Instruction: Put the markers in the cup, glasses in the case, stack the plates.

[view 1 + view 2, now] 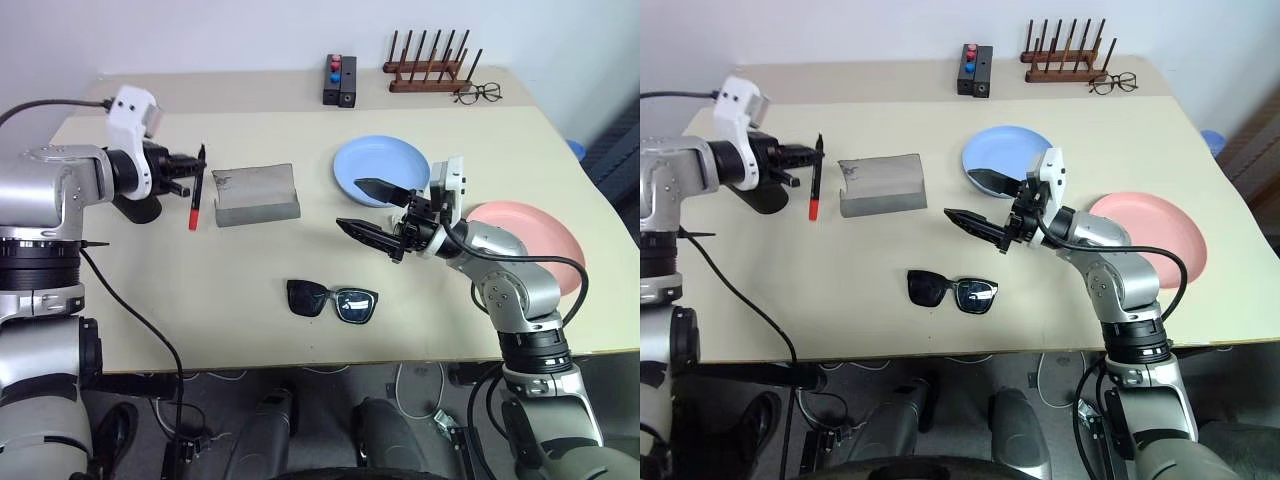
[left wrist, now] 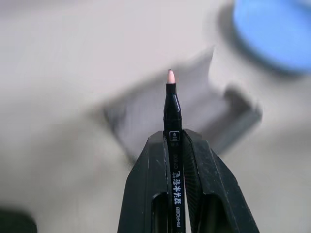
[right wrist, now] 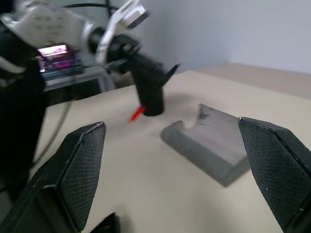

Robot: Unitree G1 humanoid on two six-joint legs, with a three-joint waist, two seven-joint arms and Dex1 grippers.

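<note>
My left gripper (image 1: 198, 163) is shut on a black marker (image 1: 196, 192), which hangs nearly upright with its red end down. It sits between the black cup (image 1: 138, 208) and the grey case (image 1: 256, 194). The left wrist view has the marker (image 2: 172, 121) pinched between the fingers (image 2: 150, 184). The cup stands on the table partly behind my left hand. The case lies open. Black sunglasses (image 1: 332, 300) rest near the table's front edge. My right gripper (image 1: 350, 203) is open and holds nothing, above the table between the sunglasses and the blue plate (image 1: 385, 160). The pink plate (image 1: 540, 235) lies at the right.
At the back of the table (image 1: 150, 300) stand a small black box with red and blue buttons (image 1: 340, 80) and a wooden peg rack (image 1: 430, 65). Thin clear-lens spectacles (image 1: 478, 94) lie next to the rack. The table's front edge runs just below the sunglasses.
</note>
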